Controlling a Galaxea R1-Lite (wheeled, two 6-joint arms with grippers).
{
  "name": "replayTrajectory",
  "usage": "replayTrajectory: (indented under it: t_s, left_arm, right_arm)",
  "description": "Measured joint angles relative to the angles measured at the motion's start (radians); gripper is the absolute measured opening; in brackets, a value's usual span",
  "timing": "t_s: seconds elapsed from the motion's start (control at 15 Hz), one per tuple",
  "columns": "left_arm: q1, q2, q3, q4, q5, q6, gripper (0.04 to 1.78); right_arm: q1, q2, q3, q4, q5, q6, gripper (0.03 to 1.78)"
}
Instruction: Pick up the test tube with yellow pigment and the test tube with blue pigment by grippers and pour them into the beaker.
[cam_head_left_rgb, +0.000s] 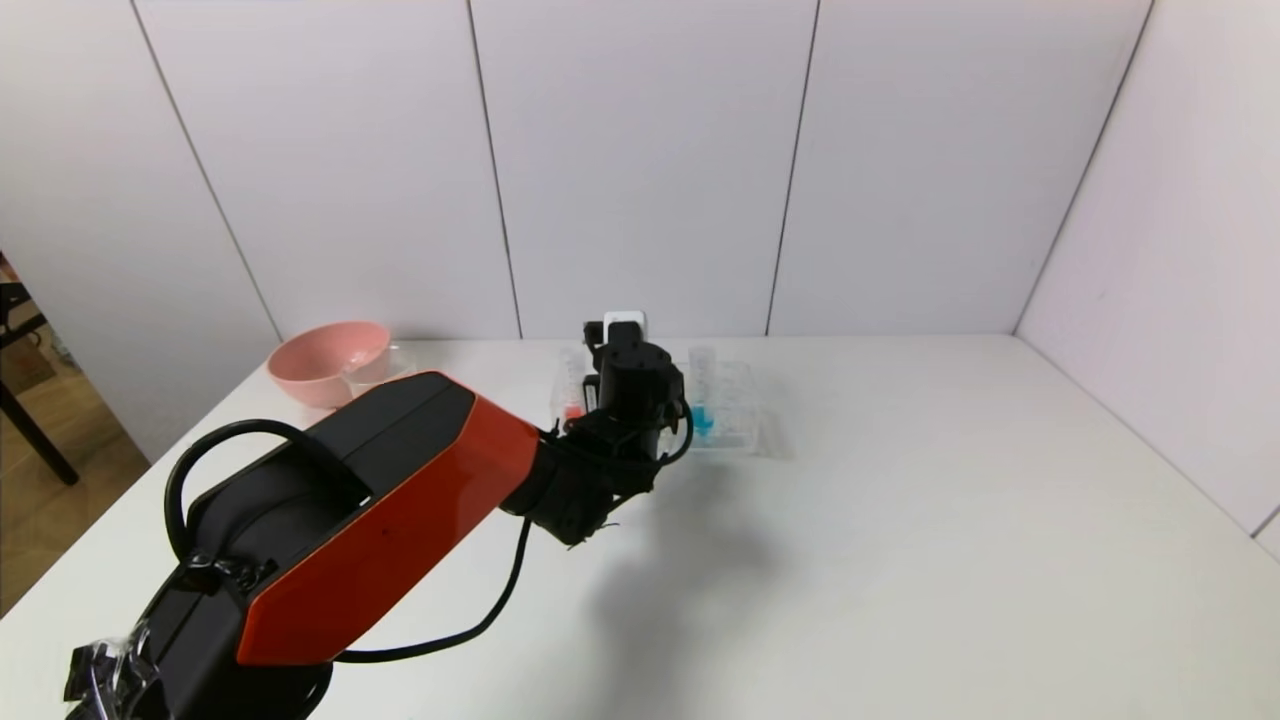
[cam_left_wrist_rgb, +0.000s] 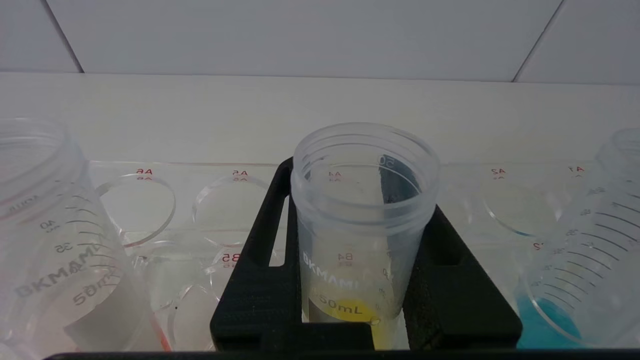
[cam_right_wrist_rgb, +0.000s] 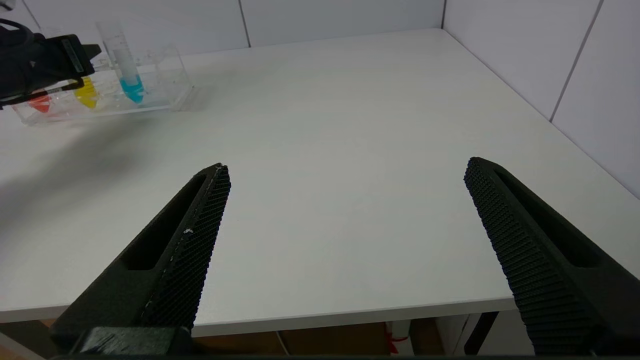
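Upright in the clear rack at the table's far edge, the test tube with yellow pigment stands between my left claw's black fingers, long axis vertical, a little yellow at its base. They grip it now. The test tube with blue pigment waits at 3 o'clock. My right claw hangs spread wide, well apart.

Readable markings I am seeing from my left wrist

I am reading "BKMAM" and "50mL" on the yellow-pigment tube, "BKMAM", "50m", 40, 35 on the red-liquid tube, and red A5, B5, A2 on the rack.
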Motion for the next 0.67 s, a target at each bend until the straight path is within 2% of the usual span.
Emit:
replayTrajectory:
  t_s: [0.67]
  left_arm:
    - [-0.032, -0.163, 0.036, 0.082, 0.017, 0.041, 0.54]
  right_arm:
    - [0.000, 0.000, 0.000, 0.000, 0.000, 0.000, 1.71]
